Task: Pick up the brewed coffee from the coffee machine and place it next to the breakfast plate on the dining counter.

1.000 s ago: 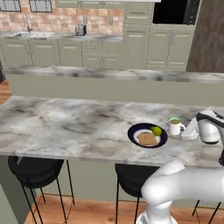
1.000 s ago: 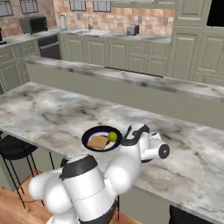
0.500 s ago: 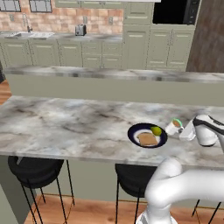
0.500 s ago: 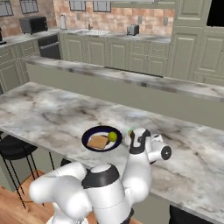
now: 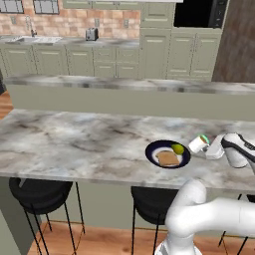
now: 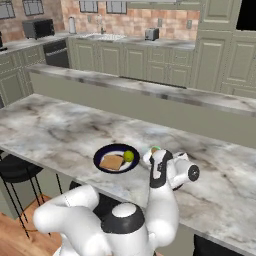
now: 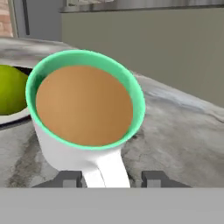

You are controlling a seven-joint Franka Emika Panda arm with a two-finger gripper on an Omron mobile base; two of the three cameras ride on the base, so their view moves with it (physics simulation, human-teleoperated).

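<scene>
Place: home kitchen
Walls: brick backsplash (image 5: 74, 22)
Storage: grey-green cabinets (image 5: 191, 57)
Fixtures: sink (image 6: 102, 36), toaster (image 5: 91, 34), microwave (image 6: 38, 28)
Seating: marble bench (image 5: 74, 142), black stools (image 5: 40, 191)

Mug (image 7: 83, 131) white, rim bright green, liquid flat tan-brown; plate (image 5: 167, 154) dark navy with pale centre; toast (image 5: 168, 158) golden brown; fruit (image 5: 178, 149) yellow-green; desk (image 5: 74, 142) grey-white marble with darker veins, ledge (image 5: 124, 97) behind it grey-green; stools (image 5: 41, 191) black; far wall (image 5: 64, 22) of reddish-tan brick; cabinets (image 5: 124, 60) sage green; claw (image 7: 109, 178) tips dark grey.
</scene>
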